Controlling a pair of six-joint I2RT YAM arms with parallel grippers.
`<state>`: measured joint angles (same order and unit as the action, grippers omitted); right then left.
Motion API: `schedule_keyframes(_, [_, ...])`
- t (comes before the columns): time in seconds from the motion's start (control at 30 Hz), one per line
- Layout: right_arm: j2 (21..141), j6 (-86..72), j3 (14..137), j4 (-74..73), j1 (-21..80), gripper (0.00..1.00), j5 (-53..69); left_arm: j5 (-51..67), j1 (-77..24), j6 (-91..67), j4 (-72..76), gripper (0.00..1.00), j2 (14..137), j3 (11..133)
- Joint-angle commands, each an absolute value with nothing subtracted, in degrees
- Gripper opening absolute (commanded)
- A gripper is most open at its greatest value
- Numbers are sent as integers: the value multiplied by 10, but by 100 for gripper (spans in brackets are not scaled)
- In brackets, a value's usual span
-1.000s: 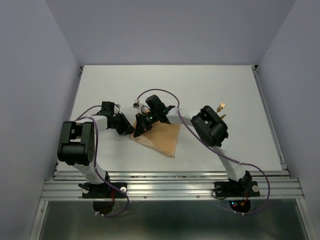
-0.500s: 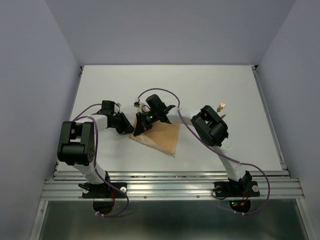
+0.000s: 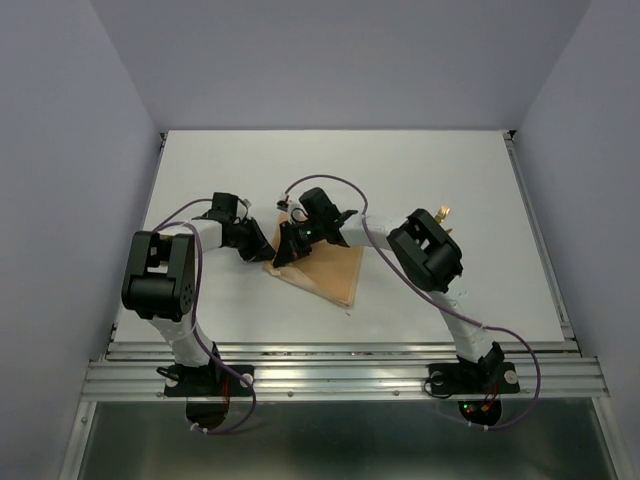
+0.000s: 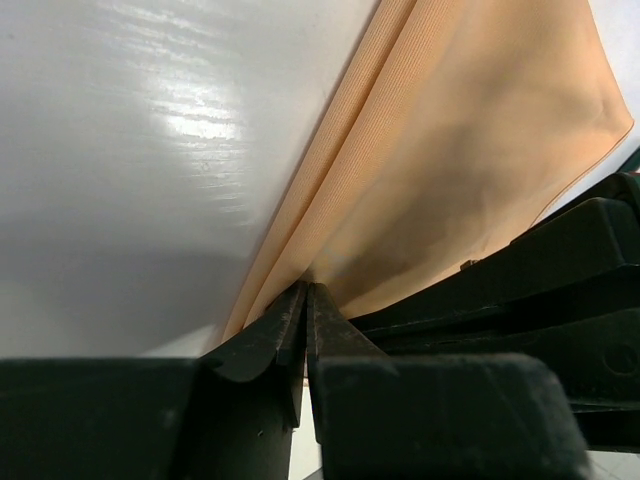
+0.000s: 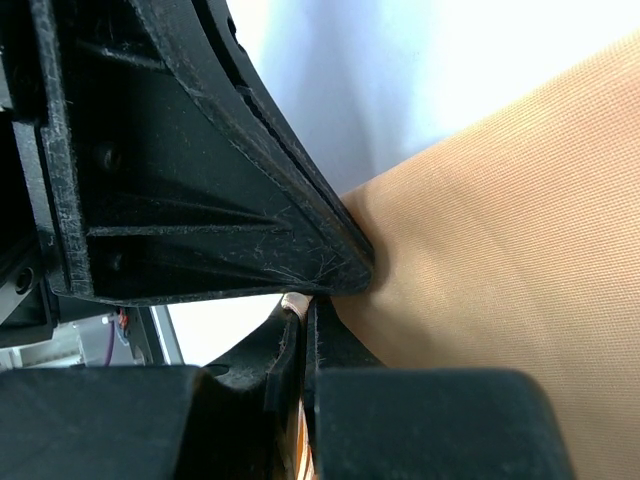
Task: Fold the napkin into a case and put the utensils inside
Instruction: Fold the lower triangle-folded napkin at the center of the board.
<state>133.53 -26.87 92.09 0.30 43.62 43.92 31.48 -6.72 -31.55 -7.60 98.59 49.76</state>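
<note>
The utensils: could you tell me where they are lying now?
In the top view, the utensils lie on the table right of centre, just beyond the right arm, which partly hides them, and apart from the napkin on their left.

Three plain walls of pale grey-violet colour, the far wall (image 3: 340, 60), the left wall (image 3: 60, 220) and the right wall (image 3: 600, 180), close in the white surface (image 3: 400, 180). A ribbed metal rail (image 3: 340, 372) runs along its near edge. Soft light makes a glossy reflection on it.

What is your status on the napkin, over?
Shut on napkin edge: left gripper, right gripper. Folded to rough square only. Beyond right elbow, utensils, partly hidden, not yet inside.
</note>
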Motion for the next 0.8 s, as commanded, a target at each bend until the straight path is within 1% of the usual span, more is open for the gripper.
schedule_keyframes(0.0, [1303,-273,937,34,432,1,441,321,-74,-301,-102,18,992,527])
schedule_keyframes(0.77, [1332,-265,998,6,394,1,475,329,-82,-293,-99,18,1007,544])
